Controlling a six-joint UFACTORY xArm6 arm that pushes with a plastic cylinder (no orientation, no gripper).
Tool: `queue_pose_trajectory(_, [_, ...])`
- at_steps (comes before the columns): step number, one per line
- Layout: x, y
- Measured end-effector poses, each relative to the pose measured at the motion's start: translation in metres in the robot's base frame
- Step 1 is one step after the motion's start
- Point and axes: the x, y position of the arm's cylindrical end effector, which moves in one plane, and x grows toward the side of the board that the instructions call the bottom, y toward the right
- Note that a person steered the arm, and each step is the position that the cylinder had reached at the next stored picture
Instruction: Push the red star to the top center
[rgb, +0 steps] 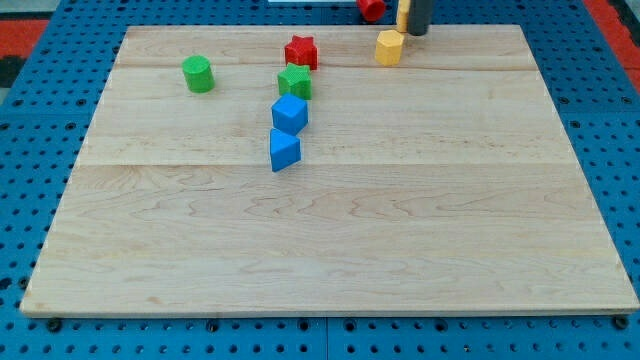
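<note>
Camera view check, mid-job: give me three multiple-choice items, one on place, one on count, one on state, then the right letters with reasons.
1. The red star-shaped block lies:
A. near the top edge of the wooden board
B. at the view's bottom
C. at the board's right edge

2. How many blue blocks?
A. one
B. two
C. three

3. My tip is:
A. pressing the red star
B. between the blue blocks
C. apart from the star, at the view's top right

Answers: A, it sits just above the green block; B, a blue cube and a blue wedge; C, it stands beside the yellow block.
</note>
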Motion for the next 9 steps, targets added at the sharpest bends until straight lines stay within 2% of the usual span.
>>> queue_pose_trajectory(1, [0.028, 0.002])
queue_pose_trajectory(2, [0.072, -0.041])
queue_pose_trajectory(3, [0.050, -0.062])
queue_pose_trajectory(4, [-0.001, -0.031])
queue_pose_trajectory(5, [0.047, -0.021])
queue_pose_trajectory(6, [0.076, -0.079])
queue_pose_trajectory(7, [0.074, -0.135])
queue_pose_trajectory(9, [0.084, -0.157])
